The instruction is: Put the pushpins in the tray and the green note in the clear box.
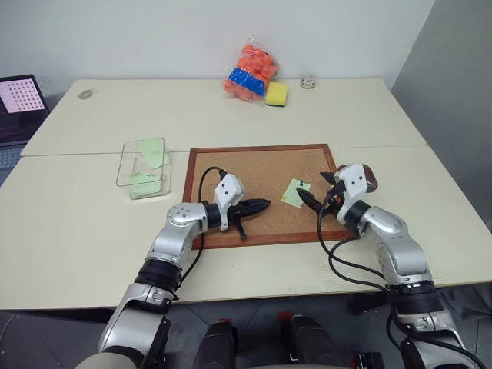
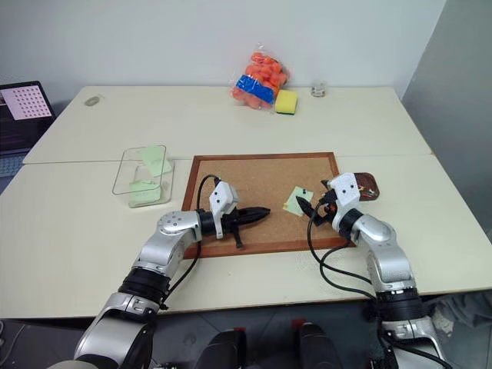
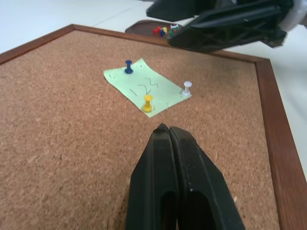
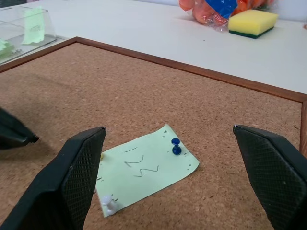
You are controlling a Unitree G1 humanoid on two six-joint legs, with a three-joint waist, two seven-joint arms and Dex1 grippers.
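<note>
On the near half of the corkboard: both hands hover low over the cork, tips pointing toward each other.
Left hand (image 1: 261,205): fingers pressed flat together, nothing between them, aimed at the note from a short way off.
Right hand (image 4: 168,182): fingers spread wide, straddling the note from the other side, gripping nothing.
Green note (image 3: 147,86): flat on the corkboard (image 1: 231,173), between the two hands, with a squiggle drawn on it.
Pushpins (image 3: 148,102): three stand in the note, a yellow one, a white one (image 3: 187,88) and a blue one (image 3: 128,66).
Tray (image 2: 370,184): just past the right hand, off the board's right edge, with a few coloured pins already inside.
Clear box (image 1: 144,168): on the table left of the board, pale green notes inside.
Far edge of the table: a yellow sponge (image 1: 277,94) beside a bag of orange things (image 1: 250,73).
</note>
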